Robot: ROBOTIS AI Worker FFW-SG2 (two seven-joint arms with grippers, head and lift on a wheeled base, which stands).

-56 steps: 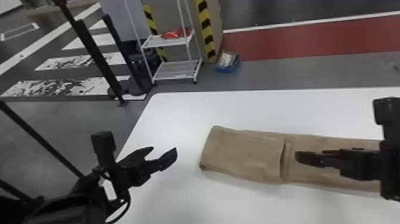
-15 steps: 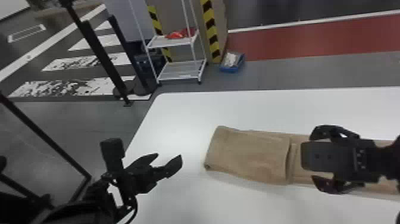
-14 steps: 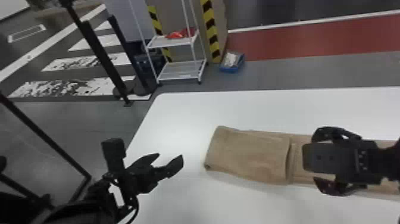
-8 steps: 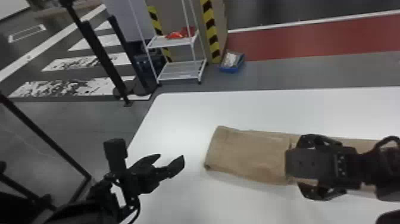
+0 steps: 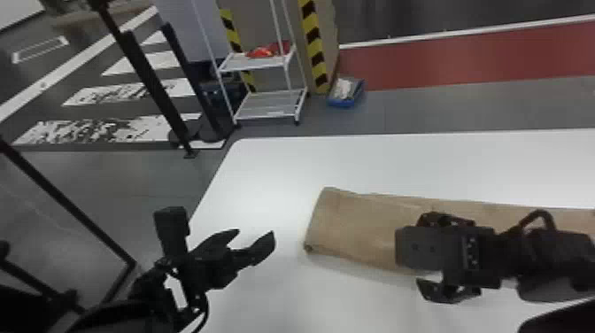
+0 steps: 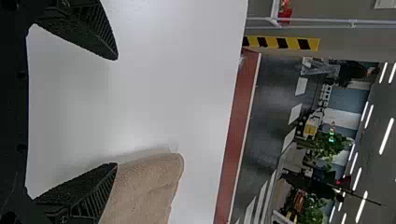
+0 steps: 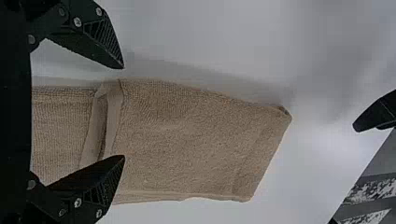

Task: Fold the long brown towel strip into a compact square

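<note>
Hovering open and empty over the long brown terry towel strip [image 7: 196, 135], the black two-fingered right gripper [image 7: 123, 112] had a loose layer edge [image 7: 113, 116] between its jaws. The cloth looked light and limp; pinching all layers together seemed safest. Beyond those jaws lay the folded end [image 5: 325, 217], then the spread, empty black left gripper [image 6: 116, 111].

Below the right gripper [image 5: 419, 250], the towel strip [image 5: 354, 226] on the table [image 5: 274, 172]. Leftward from there, its folded section; rightward, the rest, running past the right arm. Farther left, over the table and apart from the strip, the left gripper [image 5: 256, 234]. Well beyond both grippers, past the far table edge, a shelf cart [image 5: 270, 106] on the floor [image 5: 434, 110], with a bin [image 5: 347, 102] just to its right.
</note>
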